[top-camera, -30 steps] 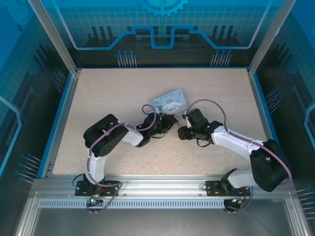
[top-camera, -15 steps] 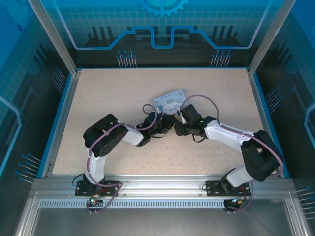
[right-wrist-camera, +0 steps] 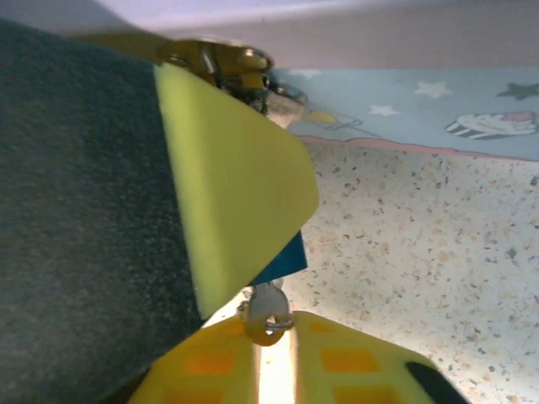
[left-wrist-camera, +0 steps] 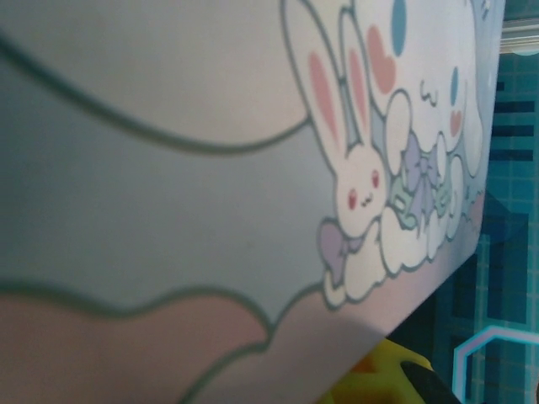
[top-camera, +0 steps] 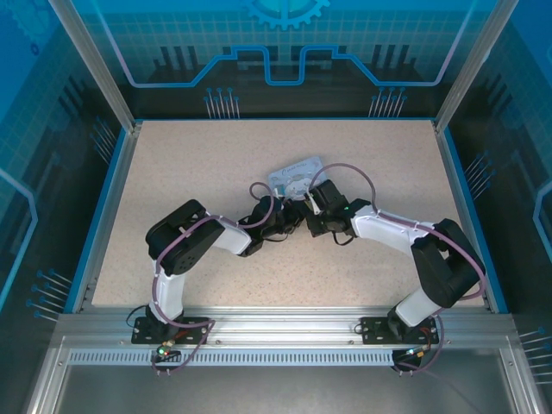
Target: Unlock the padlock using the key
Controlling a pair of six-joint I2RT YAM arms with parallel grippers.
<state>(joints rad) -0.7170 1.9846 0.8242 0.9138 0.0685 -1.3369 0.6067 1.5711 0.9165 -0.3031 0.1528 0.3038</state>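
Two arms lean in over the speckled desk (top-camera: pixel 198 172), and their tips almost meet just below a pale blue cartoon tin (top-camera: pixel 297 175) that lies askew near the middle. The left arm (top-camera: pixel 185 241) ends in the left end effector (top-camera: pixel 290 216), which is closed. Its wrist view looks onto the tin's bunny print from very close, with one yellow finger (left-wrist-camera: pixel 370 380) at the bottom edge. What it grips, if anything, I cannot tell.

The tin sits directly behind both tips and crowds the spot. In the right wrist view the padlock (right-wrist-camera: pixel 221 59) — brassy — shows at the tin's lower edge, just beyond the big yellow pad (right-wrist-camera: pixel 236 194). Whether it is held or resting I cannot tell. Lower down, the key (right-wrist-camera: pixel 264 305) — a small silvery piece with a ring — pokes out between that pad and the opposite finger, beside a blue tab (right-wrist-camera: pixel 282 257). The right end effector (top-camera: pixel 310 210) pinches the key between its pads. Key and padlock are near each other but apart. Further right, a purple cable (top-camera: pixel 345 171) arcs over the right arm (top-camera: pixel 405 233).
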